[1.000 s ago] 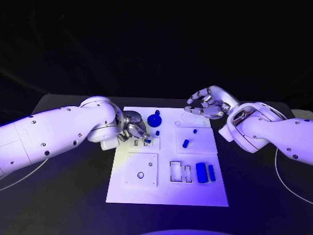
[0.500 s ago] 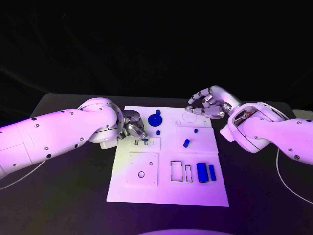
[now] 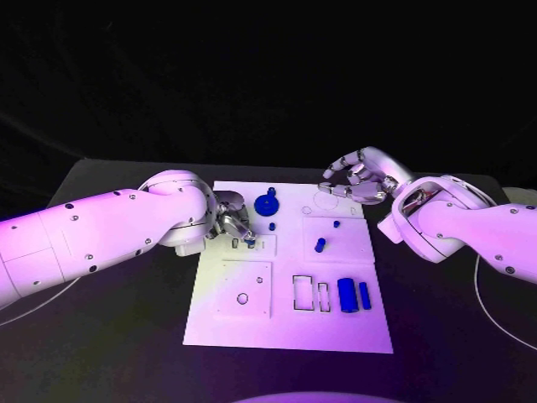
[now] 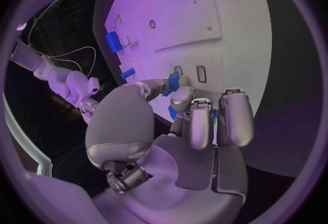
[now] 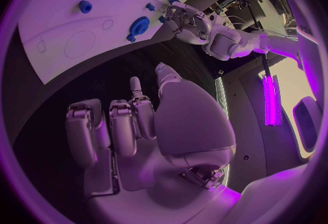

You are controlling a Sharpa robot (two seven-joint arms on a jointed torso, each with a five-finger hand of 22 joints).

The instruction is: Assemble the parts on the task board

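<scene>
On the black table (image 3: 123, 336), the white task board (image 3: 288, 323) is lying between the two arms. Over the board's far left part, the left hand (image 3: 230, 220) is pinching a small blue part (image 4: 174, 80) in its fingertips, just above a pair of narrow slots. Beyond the board's far right corner, the right hand (image 3: 358, 178) is hovering with fingers curled in, holding nothing.
</scene>
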